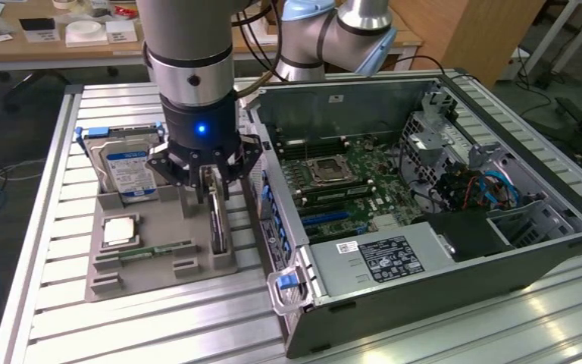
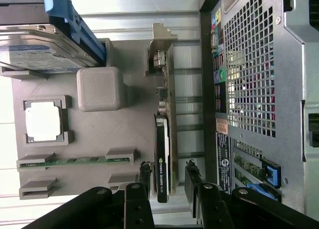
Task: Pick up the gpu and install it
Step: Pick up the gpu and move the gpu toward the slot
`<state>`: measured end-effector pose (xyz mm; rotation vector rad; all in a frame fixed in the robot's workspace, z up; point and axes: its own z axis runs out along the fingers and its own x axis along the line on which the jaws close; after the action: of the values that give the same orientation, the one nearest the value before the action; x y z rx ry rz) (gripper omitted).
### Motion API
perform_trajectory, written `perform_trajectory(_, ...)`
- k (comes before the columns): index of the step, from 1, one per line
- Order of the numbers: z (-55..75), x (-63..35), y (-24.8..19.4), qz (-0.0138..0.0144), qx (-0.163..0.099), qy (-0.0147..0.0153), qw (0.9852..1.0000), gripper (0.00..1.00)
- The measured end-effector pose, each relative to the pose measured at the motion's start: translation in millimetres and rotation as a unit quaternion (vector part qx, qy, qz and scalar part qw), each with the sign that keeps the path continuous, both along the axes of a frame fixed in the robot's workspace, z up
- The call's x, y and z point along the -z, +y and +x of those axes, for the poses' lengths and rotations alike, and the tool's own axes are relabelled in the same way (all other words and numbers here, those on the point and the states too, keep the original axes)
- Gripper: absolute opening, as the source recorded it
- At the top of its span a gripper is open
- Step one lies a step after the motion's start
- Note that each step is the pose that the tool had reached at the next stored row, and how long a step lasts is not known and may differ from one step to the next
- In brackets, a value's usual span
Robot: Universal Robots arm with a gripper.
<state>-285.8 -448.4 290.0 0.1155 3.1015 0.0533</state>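
Observation:
The gpu stands on its edge in a slot of the grey holder, close to the open computer case. In the wrist view the gpu shows as a thin card, black cooler on one face, green board behind it, silver bracket at the far end. My gripper hangs directly over the card and is open. Its two black fingertips straddle the card's near end, one on each side, with small gaps to it. The gripper holds nothing.
The holder also carries a hard drive with a blue-white label, a processor and a narrow memory stick. The case lies open on its side on the slatted metal table, its motherboard and blue slots exposed. A second arm stands behind it.

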Motion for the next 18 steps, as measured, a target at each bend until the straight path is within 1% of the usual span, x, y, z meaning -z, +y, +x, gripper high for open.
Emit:
perform_trajectory(4, 0.1, 1.1, 0.0, 0.0001, 0.0, -0.0002, 1.0, 0.42)
perform_trajectory(8, 0.0, 4.1, 0.3, -0.0015, 0.0, 0.0, 1.0, 0.42)
perform_trajectory(15, 0.0, 5.3, 0.9, -0.003, 0.0, -0.0001, 1.0, 0.42)
perform_trajectory(18, 0.0, 5.4, 1.0, -0.0031, 0.0, 0.0, 1.0, 0.42)
